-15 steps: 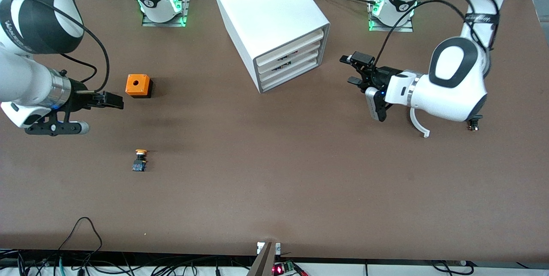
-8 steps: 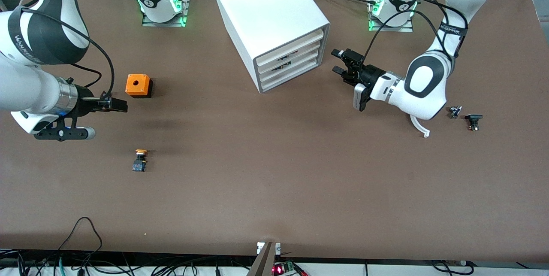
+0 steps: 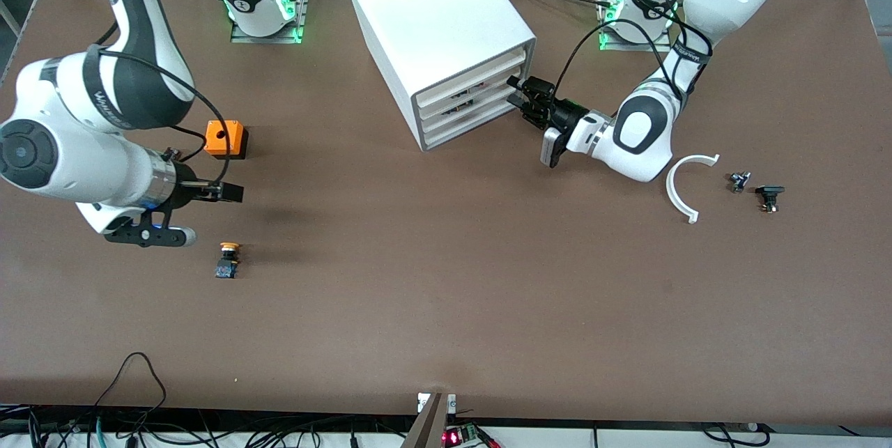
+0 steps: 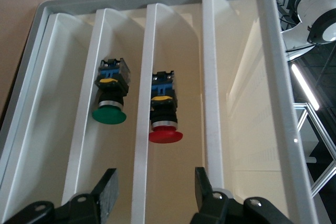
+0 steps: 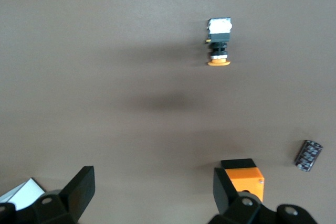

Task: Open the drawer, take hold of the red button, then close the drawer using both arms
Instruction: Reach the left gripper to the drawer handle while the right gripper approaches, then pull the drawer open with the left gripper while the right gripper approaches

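Pincer fingers spread apart, the left pincer sat right at the open front of the white cabinet, level with the drawer, which from the front camera looked open at the front. From where I sat at the controls, the left wrist camera stared straight into the cabinet face: the button lay in one slot, dead ahead between the two open fingers, its red cap turned toward the pincer and its black-and-blue body pointing deeper in, so its long axis ran along the slot. A green-capped button lay the same way in the slot beside it. The left arm was by far the nearer of the two to the drawer. At the right arm's end of the worktop, the right pincer hung over bare surface with its fingers also parted, between the orange box and the yellow-capped button, gripping nothing; that arm was moving lower. I judged the drawer was already open: the left pincer was moving in to grab the red button.
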`<state>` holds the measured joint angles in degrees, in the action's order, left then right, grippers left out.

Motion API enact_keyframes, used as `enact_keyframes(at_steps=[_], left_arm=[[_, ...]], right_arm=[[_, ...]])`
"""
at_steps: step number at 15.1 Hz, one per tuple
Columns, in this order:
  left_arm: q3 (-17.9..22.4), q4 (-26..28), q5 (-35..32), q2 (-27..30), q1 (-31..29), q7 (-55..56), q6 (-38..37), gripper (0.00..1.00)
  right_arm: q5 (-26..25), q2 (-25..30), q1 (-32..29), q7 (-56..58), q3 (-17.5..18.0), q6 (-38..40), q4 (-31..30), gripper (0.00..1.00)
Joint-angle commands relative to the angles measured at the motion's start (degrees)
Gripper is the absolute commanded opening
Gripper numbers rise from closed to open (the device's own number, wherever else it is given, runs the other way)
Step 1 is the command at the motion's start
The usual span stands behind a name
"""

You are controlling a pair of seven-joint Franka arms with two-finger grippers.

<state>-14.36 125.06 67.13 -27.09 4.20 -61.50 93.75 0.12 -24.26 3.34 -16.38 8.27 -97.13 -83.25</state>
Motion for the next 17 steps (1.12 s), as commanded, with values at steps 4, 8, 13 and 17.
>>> enact_keyframes(at_steps=[4,8,13,17], left_arm=[[-2.1,3.1,2.8,0.8,1.1,-2.4,3.5,0.55],[-3.3,3.9,2.8,0.8,1.1,-2.5,3.6,0.39],[-3.4,4.2,4.1,-0.2,2.5,-2.4,4.2,0.0],[-3.4,3.6,4.0,-0.2,1.7,-2.0,4.2,0.0]], right_arm=[[0.6,-0.7,3.0,-6.6,0.0,-0.3,1.9,1.0],[0.6,-2.7,6.3,-14.0,0.0,0.4,6.4,1.0],[0.6,-4.9,10.2,-22.7,0.0,0.5,10.9,1.0],[0.6,-7.6,12.9,-29.5,0.0,0.5,15.1,1.0]])
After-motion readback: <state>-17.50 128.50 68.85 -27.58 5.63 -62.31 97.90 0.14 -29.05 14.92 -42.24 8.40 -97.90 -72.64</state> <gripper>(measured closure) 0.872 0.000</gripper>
